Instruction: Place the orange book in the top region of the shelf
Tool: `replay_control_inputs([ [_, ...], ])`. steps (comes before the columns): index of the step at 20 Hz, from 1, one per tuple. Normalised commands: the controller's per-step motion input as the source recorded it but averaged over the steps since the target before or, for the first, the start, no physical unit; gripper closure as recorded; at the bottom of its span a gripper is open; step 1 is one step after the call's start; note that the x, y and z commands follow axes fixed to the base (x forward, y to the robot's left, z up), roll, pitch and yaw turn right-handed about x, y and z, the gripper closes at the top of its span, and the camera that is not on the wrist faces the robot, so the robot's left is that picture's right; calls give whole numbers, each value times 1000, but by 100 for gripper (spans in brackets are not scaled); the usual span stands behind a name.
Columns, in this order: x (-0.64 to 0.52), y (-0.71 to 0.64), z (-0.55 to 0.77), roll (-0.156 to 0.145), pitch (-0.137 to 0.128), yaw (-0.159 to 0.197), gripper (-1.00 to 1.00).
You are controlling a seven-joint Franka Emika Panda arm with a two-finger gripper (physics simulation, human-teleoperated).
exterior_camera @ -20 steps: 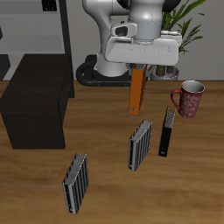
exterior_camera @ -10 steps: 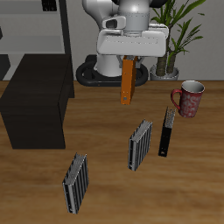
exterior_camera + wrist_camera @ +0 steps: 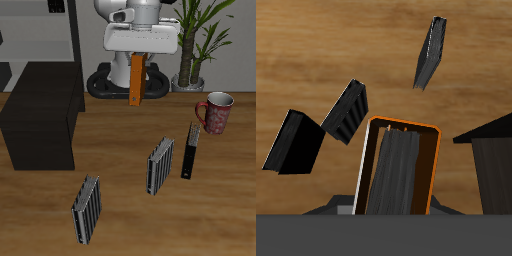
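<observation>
My gripper (image 3: 139, 52) is shut on the orange book (image 3: 136, 82), which hangs upright from it above the table, toward the back. In the wrist view the orange book (image 3: 428, 150) shows with its orange rim and pale page edge, held between my dark fingers (image 3: 391, 178). The shelf (image 3: 42, 110) is a large matte black box with a flat top; it stands beside the book, apart from it and lower than it. An edge of the shelf (image 3: 492, 155) also shows in the wrist view.
Two dark grey ribbed books stand on the table, one mid-table (image 3: 160, 165) and one near the front edge (image 3: 87, 209). A slim black book (image 3: 190, 152) lies beside a red mug (image 3: 216, 112). A plant (image 3: 195, 40) and a pale grey rack (image 3: 45, 30) are at the back.
My gripper has risen and moved toward the shelf's side and the back of the table, carrying the orange book higher. Nothing else has moved.
</observation>
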Motion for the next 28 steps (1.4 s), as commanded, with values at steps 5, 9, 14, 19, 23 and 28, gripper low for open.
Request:
replay_control_inputs([
  [5, -247, -131, 47, -20, -34, 5, 100],
  [9, -204, 18, -185, 7, -4, 19, 100],
  [14, -79, 45, -231, -16, 12, 33, 100],
  [19, -47, 59, -299, -1, 5, 43, 100],
  [23, 54, -44, -292, -79, 15, 61, 100],
  [28, 78, 27, -346, -194, 31, 77, 100],
])
